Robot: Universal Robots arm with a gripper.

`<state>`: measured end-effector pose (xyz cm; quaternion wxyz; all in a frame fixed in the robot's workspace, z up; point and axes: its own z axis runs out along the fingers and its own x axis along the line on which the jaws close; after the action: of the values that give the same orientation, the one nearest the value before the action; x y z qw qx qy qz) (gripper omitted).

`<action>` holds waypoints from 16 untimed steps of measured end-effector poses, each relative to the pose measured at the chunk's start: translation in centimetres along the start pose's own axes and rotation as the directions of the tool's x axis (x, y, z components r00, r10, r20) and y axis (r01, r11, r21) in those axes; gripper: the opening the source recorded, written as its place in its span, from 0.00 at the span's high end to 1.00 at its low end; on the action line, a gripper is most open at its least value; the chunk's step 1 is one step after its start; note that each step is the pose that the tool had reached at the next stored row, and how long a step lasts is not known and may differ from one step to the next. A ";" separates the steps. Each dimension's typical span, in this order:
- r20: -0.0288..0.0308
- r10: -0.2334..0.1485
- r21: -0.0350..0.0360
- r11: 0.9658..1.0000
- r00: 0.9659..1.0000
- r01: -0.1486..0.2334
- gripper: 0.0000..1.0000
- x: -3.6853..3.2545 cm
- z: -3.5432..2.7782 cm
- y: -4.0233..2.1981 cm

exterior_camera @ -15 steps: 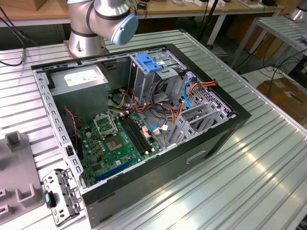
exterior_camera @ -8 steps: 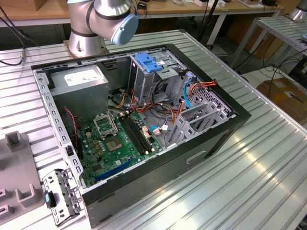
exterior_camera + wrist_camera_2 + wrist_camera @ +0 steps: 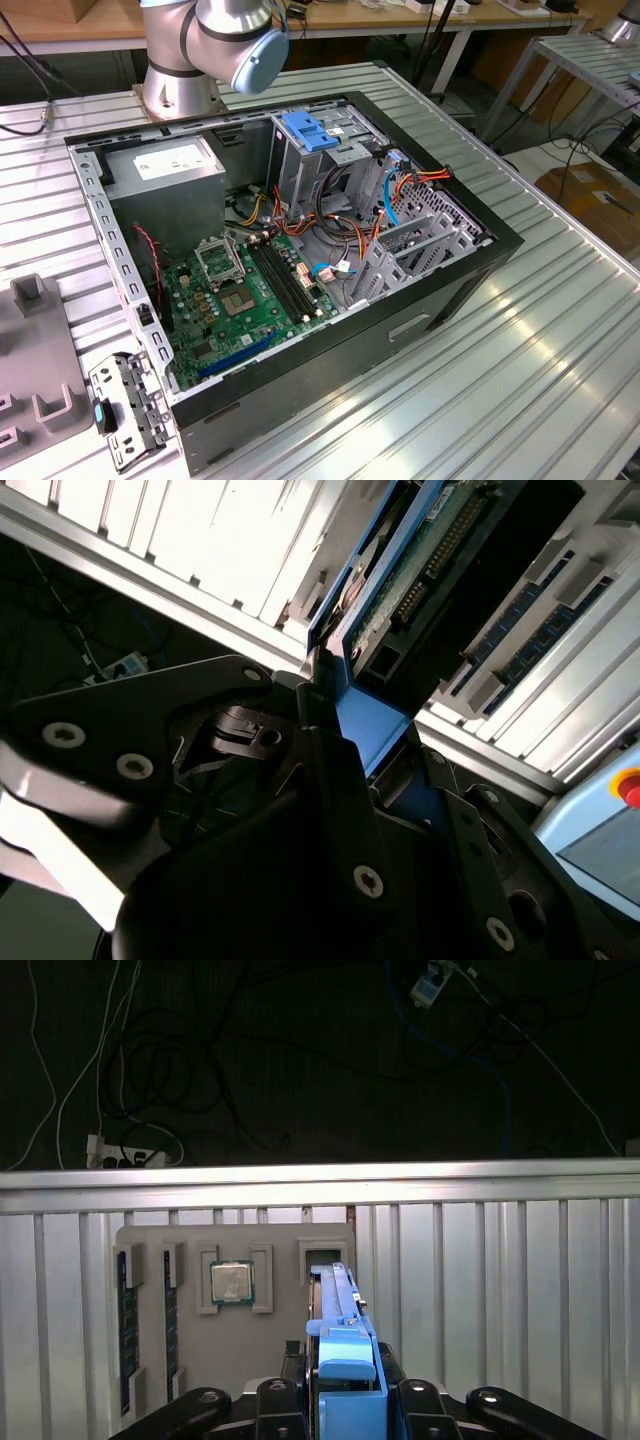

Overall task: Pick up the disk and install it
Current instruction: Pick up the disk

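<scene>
The gripper (image 3: pixel 345 1375) is closed on the disk (image 3: pixel 338 1305) at the grey tray (image 3: pixel 230 1360); installing it into the computer case (image 3: pixel 470 280) is not yet done.

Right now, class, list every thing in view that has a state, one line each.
computer case: open, side panel off
disk: on edge, clamped in the claw
claw: shut on the disk
processor chip: seated in the grey holder
</scene>
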<state>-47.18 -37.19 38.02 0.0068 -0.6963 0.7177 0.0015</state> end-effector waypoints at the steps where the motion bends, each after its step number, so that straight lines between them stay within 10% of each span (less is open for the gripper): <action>1: 0.000 0.000 0.000 1.000 1.000 0.000 0.63 0.00 -0.05 0.00; 16: 0.001 0.000 0.000 1.000 1.000 0.000 0.63 -0.01 -0.70 0.00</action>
<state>-47.18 -37.19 38.73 0.0072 -0.6963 0.7177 0.0019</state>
